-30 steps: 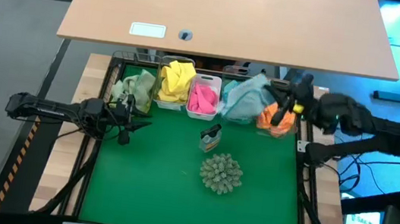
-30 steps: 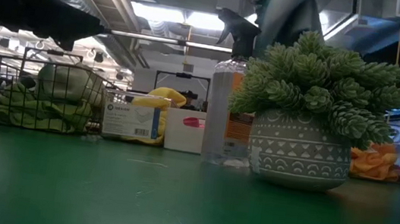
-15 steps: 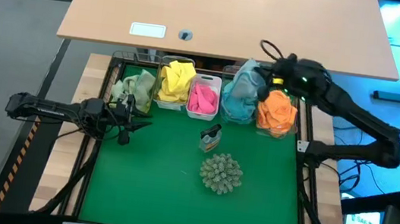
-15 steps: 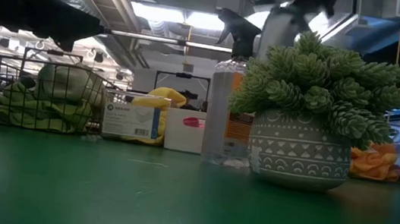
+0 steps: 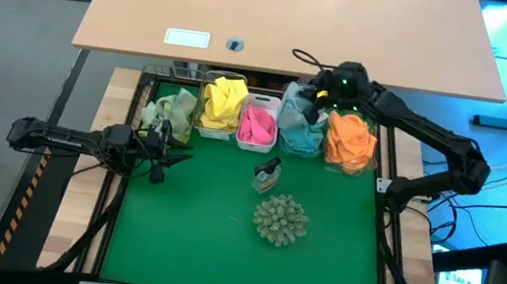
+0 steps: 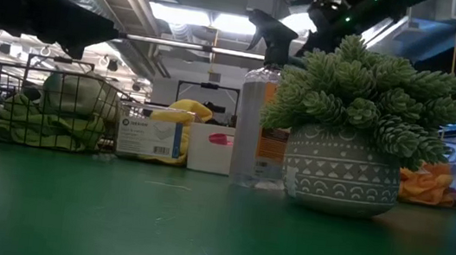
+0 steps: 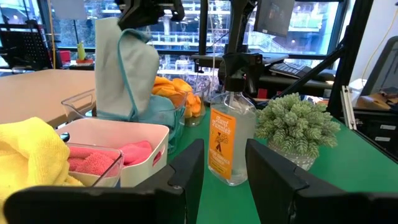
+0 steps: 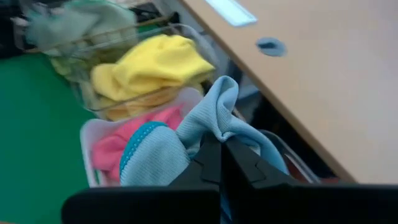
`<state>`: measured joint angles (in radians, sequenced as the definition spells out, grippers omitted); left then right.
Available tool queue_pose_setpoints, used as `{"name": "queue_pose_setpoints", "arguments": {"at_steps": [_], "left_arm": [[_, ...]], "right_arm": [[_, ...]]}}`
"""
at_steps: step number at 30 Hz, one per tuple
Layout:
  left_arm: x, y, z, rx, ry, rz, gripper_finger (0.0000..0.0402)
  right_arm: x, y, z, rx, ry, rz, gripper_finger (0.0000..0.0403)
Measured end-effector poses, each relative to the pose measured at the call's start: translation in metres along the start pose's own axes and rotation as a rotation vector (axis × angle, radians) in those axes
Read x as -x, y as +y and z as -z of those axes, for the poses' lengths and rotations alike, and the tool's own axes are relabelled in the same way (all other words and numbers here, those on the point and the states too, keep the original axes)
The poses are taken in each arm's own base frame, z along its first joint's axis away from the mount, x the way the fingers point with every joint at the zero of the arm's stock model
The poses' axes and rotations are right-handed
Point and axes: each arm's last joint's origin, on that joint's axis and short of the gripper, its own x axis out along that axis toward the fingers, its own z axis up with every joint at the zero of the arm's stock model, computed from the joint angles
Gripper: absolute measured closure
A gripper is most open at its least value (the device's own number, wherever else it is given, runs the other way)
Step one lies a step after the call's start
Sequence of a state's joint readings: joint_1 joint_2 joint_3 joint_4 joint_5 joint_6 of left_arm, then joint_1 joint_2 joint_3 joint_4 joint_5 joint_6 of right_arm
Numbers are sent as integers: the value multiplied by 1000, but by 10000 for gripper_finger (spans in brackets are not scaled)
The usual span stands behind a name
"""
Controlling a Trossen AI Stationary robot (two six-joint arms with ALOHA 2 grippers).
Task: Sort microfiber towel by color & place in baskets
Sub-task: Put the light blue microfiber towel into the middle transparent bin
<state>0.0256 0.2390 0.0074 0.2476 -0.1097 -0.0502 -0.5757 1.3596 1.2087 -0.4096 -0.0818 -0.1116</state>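
Observation:
My right gripper [image 5: 315, 99] is at the far edge, shut on a light blue towel [image 7: 121, 68] that hangs over a clear basket [image 5: 298, 140] holding blue cloth. In a row beside that basket are an orange-filled basket [image 5: 350, 142], a white basket [image 7: 134, 163] with pink towels, a basket of yellow towels [image 5: 222, 104] and a wire basket of green ones [image 5: 172, 108]. My left gripper [image 7: 224, 168] waits open and level at the table's left, with nothing between its fingers. My right gripper pinches a bunched fold at the towel's top [image 8: 219, 127] between its two fingers. The fingers slant down from the table's right. The towel hangs slack below them, and its lower end [image 7: 118, 111] reaches into the clear basket.
A spray bottle [image 5: 267, 175] and a potted spiky plant [image 5: 280, 219] stand mid-table on the green mat [image 5: 193, 241]. A wooden desk [image 5: 297, 21] lies just beyond the row of baskets. The mat's near half is bare.
My right gripper has swung toward the table's left along the far edge and sunk, carrying the blue towel from above the orange basket to above the basket with blue cloth. The towel still hangs from the shut fingers.

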Motion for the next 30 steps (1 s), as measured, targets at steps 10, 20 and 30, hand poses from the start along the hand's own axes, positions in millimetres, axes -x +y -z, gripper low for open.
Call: {"name": "queue_pose_setpoints", "arguments": {"at_steps": [10, 20, 30], "left_arm": [[0, 0, 0, 0, 0, 0, 289], [0, 0, 0, 0, -1, -1, 289], [0, 0, 0, 1, -1, -4, 289]], "right_arm": [[-19, -2, 5, 33, -12, -110, 402], [-45, -2, 63, 23, 38, -123, 402], [-54, 3, 110, 10, 145, -116, 402]]}}
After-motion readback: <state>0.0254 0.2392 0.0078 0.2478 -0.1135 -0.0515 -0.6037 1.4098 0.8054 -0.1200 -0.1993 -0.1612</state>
